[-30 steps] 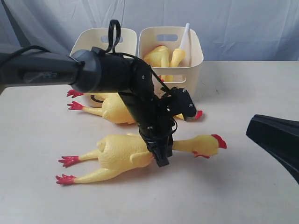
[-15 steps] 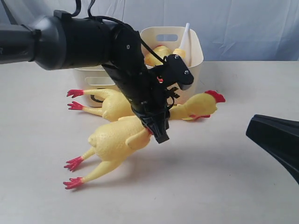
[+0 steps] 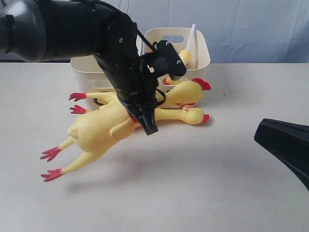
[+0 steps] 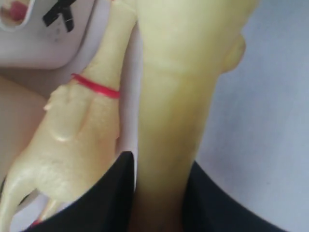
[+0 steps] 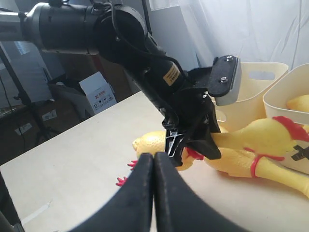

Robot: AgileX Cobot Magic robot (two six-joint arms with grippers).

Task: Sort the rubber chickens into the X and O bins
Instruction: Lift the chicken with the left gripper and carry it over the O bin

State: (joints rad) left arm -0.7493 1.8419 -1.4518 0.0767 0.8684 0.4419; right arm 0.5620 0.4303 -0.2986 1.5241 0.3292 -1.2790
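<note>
Fingers of the left arm [image 4: 104, 198] clamp the neck of a long chicken [image 3: 94, 130], held tilted clear of the tabletop [image 3: 217, 183], in front of two bins [image 3: 202, 58]. Fingers of the right arm [image 5: 137, 198]: pressed together, empty, well apart.

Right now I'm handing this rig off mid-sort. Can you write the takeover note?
The left gripper is clamped on the neck of a long chicken, lifted off the table.
The right gripper is shut, empty, off to the side.
A second long chicken lies in front of the bins.
Done: the X bin holds at least one chicken, with a white tube.
The other bin is mostly hidden.
Left: bin both long chickens.
</note>
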